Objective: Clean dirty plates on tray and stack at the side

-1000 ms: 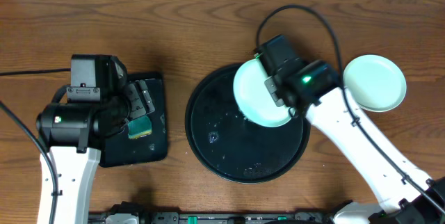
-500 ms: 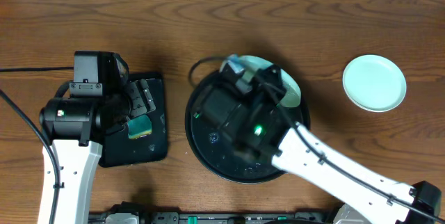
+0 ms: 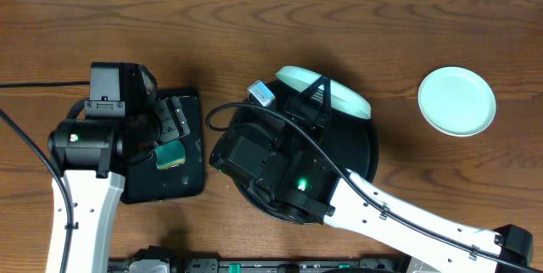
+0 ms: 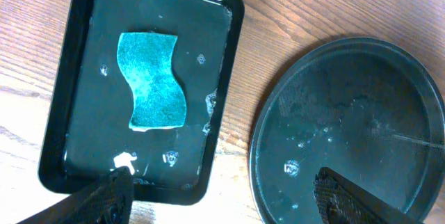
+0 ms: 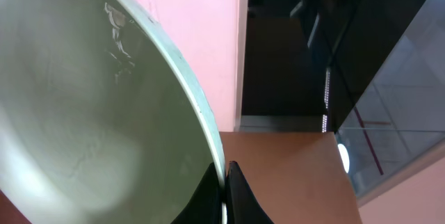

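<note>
The held plate (image 3: 327, 91), pale mint, stands tilted steeply on edge above the far rim of the round tray (image 3: 366, 164), clear of its surface; the right fingers (image 5: 238, 200) are closed on its rim, pinching the edge between them. The second plate (image 3: 456, 101) lies flat on the table (image 3: 170, 19), well to the right of the tray; whether it is one plate or a stack cannot be told. The wet tray floor that shows in the left wrist view bears no plate, though the right arm hides much of it from above. To the left, the rectangular tray (image 4: 215, 57) carries the sponge (image 4: 153, 81), and the left fingers (image 4: 104, 196) hover above it spread wide, gripping nothing. The step in hand appears to be lift-and-present: a plate raised off the tray for wiping. The next move probably calls for the left fingers to descend and close on the sponge; if the plate is already clean, it should instead travel right onto the second plate. Count: two plates, two trays, one sponge, two arms.
</note>
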`<state>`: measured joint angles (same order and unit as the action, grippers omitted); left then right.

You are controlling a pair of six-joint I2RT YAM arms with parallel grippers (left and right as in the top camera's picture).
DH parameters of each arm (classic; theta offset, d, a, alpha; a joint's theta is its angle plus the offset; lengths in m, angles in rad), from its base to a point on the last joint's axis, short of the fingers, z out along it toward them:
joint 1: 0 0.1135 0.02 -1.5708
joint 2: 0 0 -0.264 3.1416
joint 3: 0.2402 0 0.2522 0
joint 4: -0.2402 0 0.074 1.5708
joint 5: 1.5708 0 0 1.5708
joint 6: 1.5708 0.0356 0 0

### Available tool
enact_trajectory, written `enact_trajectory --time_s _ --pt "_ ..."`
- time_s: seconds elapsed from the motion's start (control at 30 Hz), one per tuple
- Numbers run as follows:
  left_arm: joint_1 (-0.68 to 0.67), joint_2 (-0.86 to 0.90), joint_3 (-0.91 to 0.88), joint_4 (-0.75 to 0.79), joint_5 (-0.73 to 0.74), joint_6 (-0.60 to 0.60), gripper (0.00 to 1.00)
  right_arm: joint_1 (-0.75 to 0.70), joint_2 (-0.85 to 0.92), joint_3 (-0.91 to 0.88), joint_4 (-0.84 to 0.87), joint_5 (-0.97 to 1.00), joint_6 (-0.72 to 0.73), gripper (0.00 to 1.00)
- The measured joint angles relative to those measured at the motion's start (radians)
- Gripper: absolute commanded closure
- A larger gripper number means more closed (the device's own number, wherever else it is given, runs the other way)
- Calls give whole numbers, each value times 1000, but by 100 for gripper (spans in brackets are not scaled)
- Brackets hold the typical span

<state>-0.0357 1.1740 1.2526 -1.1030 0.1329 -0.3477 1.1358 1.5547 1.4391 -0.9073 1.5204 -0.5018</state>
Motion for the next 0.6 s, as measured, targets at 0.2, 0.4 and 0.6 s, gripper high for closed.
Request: enact_trajectory --time_s 0.2,0.4,0.6 --pt "0 0 0 0 0 0 16 0 0 0 0 2 -6 99" --pt "0 0 0 -3 0 0 16 -17 0 0 -16 -52 33 99" --pt "0 0 0 -16 0 5 17 -20 0 0 -30 -101 96 99"
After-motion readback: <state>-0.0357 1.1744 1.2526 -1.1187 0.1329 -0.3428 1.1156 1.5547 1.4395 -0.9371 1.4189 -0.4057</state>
